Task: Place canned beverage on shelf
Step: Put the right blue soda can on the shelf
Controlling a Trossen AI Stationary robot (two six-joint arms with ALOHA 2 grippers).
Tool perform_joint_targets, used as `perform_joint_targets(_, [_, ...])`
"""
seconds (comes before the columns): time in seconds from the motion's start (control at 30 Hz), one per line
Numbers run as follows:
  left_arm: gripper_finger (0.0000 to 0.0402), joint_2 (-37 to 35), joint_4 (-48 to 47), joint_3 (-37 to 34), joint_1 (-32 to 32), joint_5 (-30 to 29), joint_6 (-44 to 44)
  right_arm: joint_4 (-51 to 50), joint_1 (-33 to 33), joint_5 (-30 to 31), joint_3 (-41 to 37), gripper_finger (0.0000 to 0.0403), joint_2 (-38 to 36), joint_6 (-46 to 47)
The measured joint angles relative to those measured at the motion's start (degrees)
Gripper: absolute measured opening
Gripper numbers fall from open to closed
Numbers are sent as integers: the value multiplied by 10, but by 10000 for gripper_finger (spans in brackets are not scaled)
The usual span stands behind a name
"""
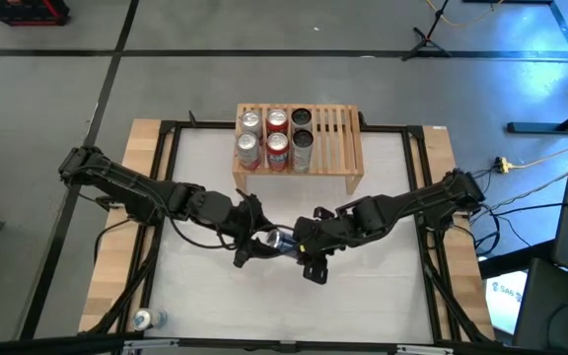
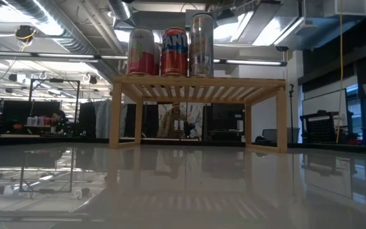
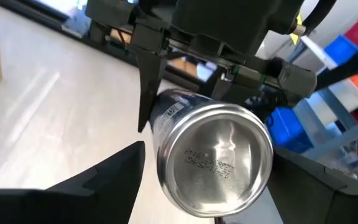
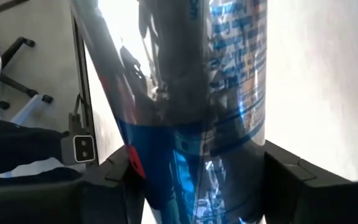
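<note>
Right now I see both grippers meeting mid-counter: the left gripper (image 1: 256, 244) and right gripper (image 1: 299, 245) each sit part-open, the right clamped on one blue-and-silver can (image 3: 213, 158), the left around its base end but not yet closed on it. The shelf (image 1: 338, 138) stands at the far edge, six cans along its left side.

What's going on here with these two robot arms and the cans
Both arms meet over the middle of the table around one blue and silver can. The right claw is closed on its body, while the left claw sits at its base end, fingers either side. Six cans already stand on the wooden shelf at the far edge, leaving its right part free.
</note>
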Motion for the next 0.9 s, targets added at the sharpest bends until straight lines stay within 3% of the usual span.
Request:
perform_joint_targets(0.1, [286, 0, -7, -1, -3, 5, 0, 4, 0, -2, 0, 211, 8, -3])
perform_joint_targets(0.3, [224, 0, -19, -1, -3, 5, -3, 2, 0, -3, 0, 211, 9, -2])
perform_joint_targets(0.4, [216, 0, -18, -1, -3, 3, 0, 1, 0, -3, 0, 211, 9, -3])
perform_joint_targets(0.47, [229, 0, -19, -1, -3, -4, -6, 1, 0, -3, 0, 211, 9, -4])
perform_joint_targets(0.73, [345, 17, -10, 0, -3, 1, -12, 5, 2, -5, 1, 211, 9, -12])
perform_joint_targets(0.9, [362, 21, 5, 0, -2, -5, -8, 20, 1, 3, 1, 211, 10, -19])
